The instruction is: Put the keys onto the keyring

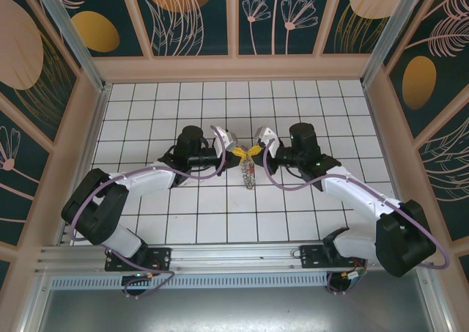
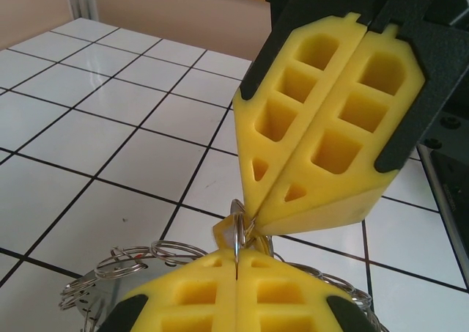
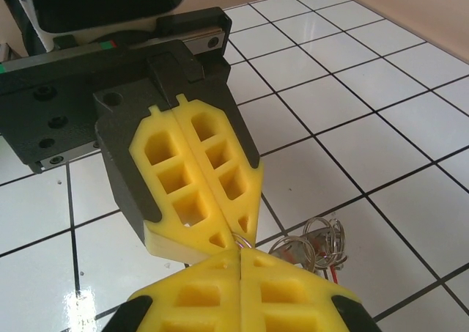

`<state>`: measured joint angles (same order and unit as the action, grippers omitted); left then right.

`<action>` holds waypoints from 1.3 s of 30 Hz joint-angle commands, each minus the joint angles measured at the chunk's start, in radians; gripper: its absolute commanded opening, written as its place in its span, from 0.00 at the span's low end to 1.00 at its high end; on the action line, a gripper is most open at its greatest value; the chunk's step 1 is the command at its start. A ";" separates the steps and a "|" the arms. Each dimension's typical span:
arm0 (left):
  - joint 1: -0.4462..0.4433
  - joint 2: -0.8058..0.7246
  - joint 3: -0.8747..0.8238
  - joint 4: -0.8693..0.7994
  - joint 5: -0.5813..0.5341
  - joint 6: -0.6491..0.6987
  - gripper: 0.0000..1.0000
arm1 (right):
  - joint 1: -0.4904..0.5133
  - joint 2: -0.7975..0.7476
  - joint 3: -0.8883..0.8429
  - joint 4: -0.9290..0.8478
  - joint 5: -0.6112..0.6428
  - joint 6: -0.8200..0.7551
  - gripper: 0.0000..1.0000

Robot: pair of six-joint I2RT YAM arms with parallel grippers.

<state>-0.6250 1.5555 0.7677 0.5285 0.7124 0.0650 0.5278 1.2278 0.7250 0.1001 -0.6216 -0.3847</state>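
Both grippers meet tip to tip over the middle of the tiled floor. My left gripper point(image 1: 242, 150) point(image 2: 237, 253) is shut on a thin metal loop of the keyring point(image 1: 248, 173), which stands edge-on between its yellow fingers. My right gripper point(image 1: 254, 149) point(image 3: 240, 253) faces it, shut and pinching the same small loop. The rest of the keyring hangs below them, with loops point(image 2: 139, 257) fanning out to both sides. In the right wrist view a bunch of loops point(image 3: 316, 238) sits right of the tips with a thin red sliver point(image 3: 335, 272) beneath it. The keys themselves cannot be made out.
White tiled floor point(image 1: 146, 112) stretches out on all sides of the grippers. Patterned walls with pale frames point(image 1: 234, 67) enclose it at the back and both sides. A metal rail point(image 1: 234, 255) carrying both arm bases runs along the near edge.
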 commanded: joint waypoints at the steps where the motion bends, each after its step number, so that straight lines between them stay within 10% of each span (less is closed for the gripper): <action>1: -0.007 0.000 0.003 0.045 0.011 0.000 0.00 | 0.014 0.004 0.034 0.031 0.030 -0.016 0.00; 39: -0.007 0.002 0.007 0.036 -0.004 0.004 0.00 | 0.074 -0.029 0.022 0.066 0.126 -0.039 0.00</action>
<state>-0.6247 1.5555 0.7677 0.5255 0.6891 0.0654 0.5835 1.2182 0.7250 0.1081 -0.4946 -0.4107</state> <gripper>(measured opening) 0.057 0.052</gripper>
